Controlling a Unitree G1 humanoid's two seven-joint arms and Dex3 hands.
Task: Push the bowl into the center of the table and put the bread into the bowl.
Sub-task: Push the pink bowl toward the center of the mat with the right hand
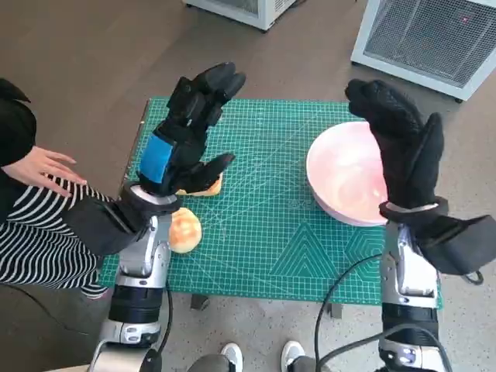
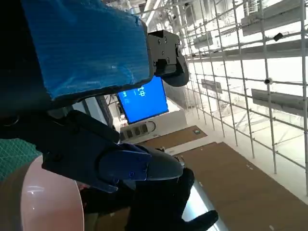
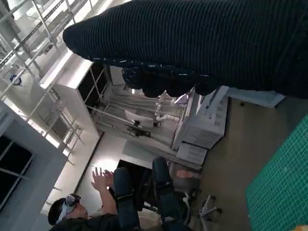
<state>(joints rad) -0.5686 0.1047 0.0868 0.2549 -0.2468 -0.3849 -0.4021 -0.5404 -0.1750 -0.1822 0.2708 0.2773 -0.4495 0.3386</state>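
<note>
A pink bowl [image 1: 345,182] is sitting open side up near the counter's [image 1: 271,248] right edge. Bread [image 1: 184,230] is lying near the left edge. Both robot hands, left [image 1: 186,132] and right [image 1: 403,147], are hovering spread wide, empty.

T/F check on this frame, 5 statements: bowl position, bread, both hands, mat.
1. The pink bowl sits at the centre of the table. False: it lies toward the right edge of the green cutting mat.
2. The bowl holds bread. False: it is empty; the two pieces of bread lie on the mat's left side, outside it.
3. The left hand holds nothing. True: it hangs above the bread with its fingers apart.
4. The right hand grips the bowl's rim. False: it is raised over the bowl with its fingers extended, holding nothing.
5. A person's hand shows at the left edge of the head view. True.
</note>
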